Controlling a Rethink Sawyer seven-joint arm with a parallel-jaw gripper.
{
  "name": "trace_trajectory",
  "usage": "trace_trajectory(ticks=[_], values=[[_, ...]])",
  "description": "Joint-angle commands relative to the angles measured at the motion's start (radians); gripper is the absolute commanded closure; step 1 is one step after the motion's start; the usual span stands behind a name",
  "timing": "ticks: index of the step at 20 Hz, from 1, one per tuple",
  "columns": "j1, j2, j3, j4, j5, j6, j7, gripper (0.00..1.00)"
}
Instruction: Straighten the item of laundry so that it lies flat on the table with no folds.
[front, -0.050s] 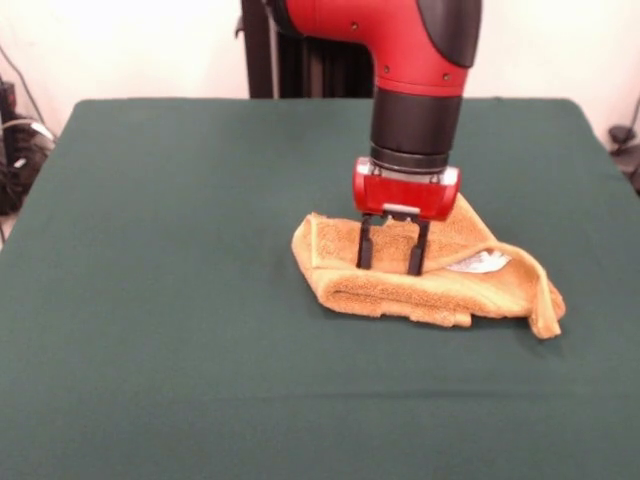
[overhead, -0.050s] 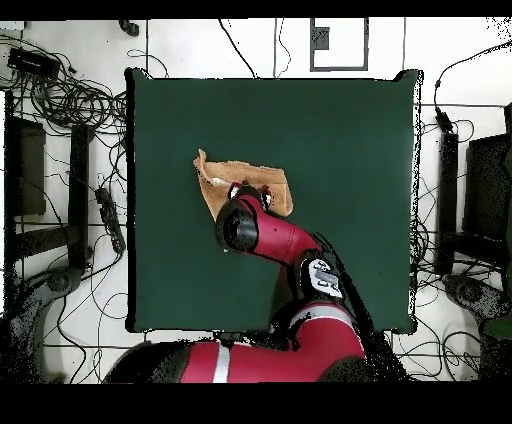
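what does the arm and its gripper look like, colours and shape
The arm is made of thick rounded links, red with black sections, ending in a black cylindrical wrist. Below that sits the gripper: a small red block with a grey plate underneath and two thin, straight black jaws. In the overhead view a white marked patch shows on the arm. No loose cables show on it.

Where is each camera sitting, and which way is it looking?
Front view: across the table from the robot, looking at the crumpled towel; shows the red arm and its open end effector.
Overhead view: above, looking straight down; shows the whole arm, base at the bottom.
Both share the towel, table and arm.
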Motion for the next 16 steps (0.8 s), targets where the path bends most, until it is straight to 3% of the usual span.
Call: trace_trajectory(ticks=[1, 4, 5, 16], values=[[-0.07, 0.194, 0.211, -0.082, -0.068, 0.073, 0.088, 0.0], [-0.07, 0.19, 0.205, -0.084, -0.077, 0.079, 0.107, 0.0], [-0.069, 0.19, 0.203, -0.086, -0.083, 0.079, 0.116, 1.0], [-0.024, 0.179, 0.156, -0.089, -0.056, 0.083, 0.137, 1.0]])
